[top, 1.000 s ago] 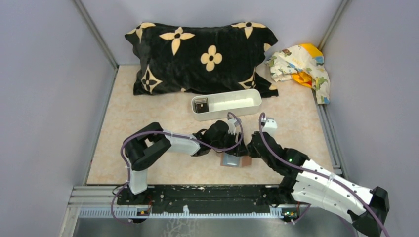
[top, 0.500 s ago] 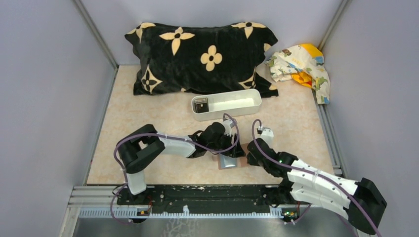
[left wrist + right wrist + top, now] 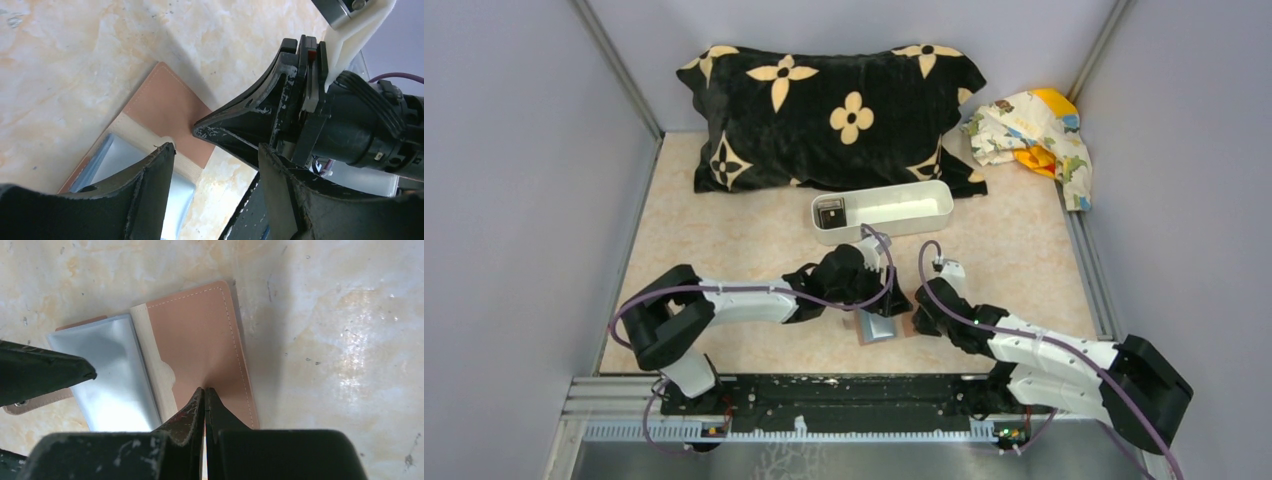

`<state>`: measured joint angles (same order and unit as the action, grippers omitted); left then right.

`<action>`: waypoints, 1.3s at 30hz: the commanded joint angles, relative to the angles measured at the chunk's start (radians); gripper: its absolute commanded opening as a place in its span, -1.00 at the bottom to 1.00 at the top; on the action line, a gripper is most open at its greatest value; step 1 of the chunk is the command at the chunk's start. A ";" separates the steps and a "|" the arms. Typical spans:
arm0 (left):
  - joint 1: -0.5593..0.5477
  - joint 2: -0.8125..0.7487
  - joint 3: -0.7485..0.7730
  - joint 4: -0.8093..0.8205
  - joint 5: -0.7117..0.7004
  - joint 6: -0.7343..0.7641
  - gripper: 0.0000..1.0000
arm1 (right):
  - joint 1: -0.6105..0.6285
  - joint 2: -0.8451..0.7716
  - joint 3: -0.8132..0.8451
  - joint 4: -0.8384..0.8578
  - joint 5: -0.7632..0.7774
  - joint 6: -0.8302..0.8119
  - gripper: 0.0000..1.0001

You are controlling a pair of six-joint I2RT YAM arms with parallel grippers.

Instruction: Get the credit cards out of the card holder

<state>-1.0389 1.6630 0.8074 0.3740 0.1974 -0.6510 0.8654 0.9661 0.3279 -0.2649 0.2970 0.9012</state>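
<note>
The opened wallet [image 3: 200, 350] is touched by the closed right gripper [image 3: 204, 390] and overhung by the left gripper [image 3: 215, 147], spread wide and empty.

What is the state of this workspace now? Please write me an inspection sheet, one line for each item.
Surface: beige marbled table.
Job's things: holder lies open and flat; no card seen in it. Overlapping cards lie in the left end of the tray.
Clutter: pillow and cloth at the far edge.
Tools: left tool open, over the holder's blue side; right tool shut, tip on the brown flap.
Cables: purple cables loop over both wrists.
Surroundings: grey walls; rail at the near edge.
</note>
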 commanded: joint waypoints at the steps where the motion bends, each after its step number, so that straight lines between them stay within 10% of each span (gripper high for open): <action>1: -0.006 -0.072 -0.058 -0.051 -0.072 -0.005 0.35 | -0.006 0.025 0.014 0.058 -0.029 0.001 -1.00; 13: -0.049 -0.217 -0.246 -0.060 -0.293 -0.323 0.26 | -0.006 0.029 -0.009 0.083 -0.045 0.002 -1.00; 39: -0.102 -0.199 -0.198 -0.234 -0.420 -0.415 0.32 | -0.006 0.030 -0.027 0.098 -0.059 0.000 -1.00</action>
<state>-1.1347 1.4364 0.5903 0.1116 -0.2241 -1.0733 0.8612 0.9886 0.3138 -0.1860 0.2558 0.9012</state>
